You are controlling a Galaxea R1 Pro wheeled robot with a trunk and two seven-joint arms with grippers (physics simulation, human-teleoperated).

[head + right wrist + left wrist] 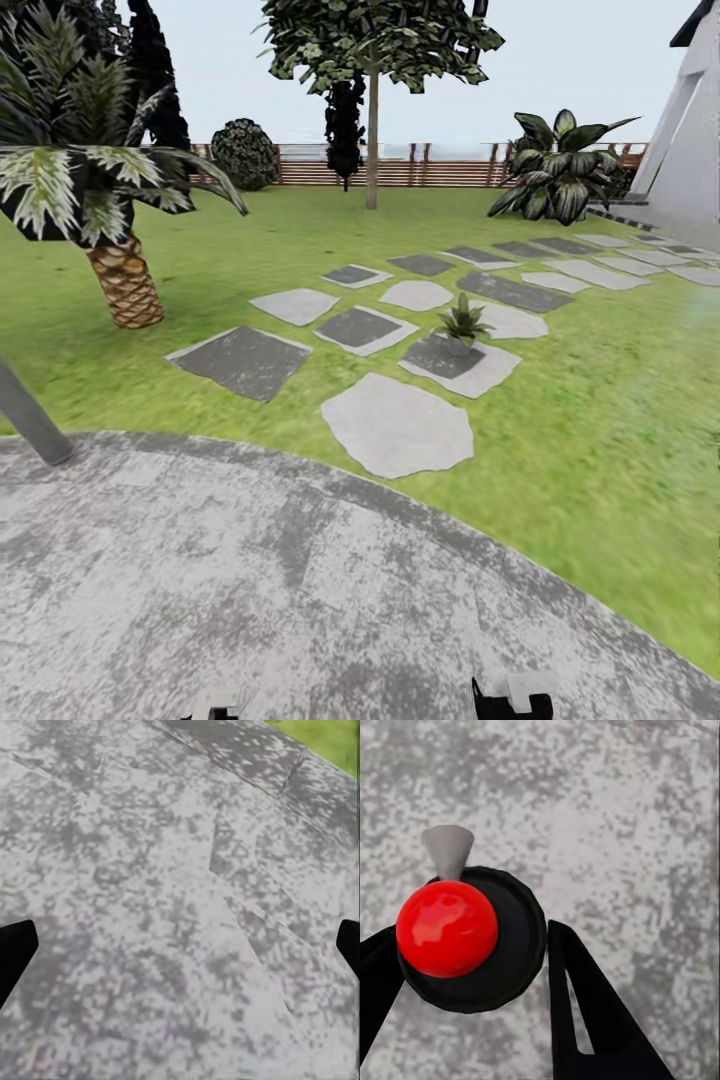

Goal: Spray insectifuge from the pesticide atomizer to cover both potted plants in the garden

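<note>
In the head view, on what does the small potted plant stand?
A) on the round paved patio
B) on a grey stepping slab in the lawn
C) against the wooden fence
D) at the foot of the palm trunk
B: the potted plant stands on a stepping slab with grass around it, beyond the edge of the patio and apart from the palm and the fence.

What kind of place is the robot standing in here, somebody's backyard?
Most likely a backyard garden. A green lawn is crossed by grey stepping slabs, a brown slatted wooden fence closes the far side, and a palm and a small potted plant grow there. The robot stands on a round grey patio.
</note>
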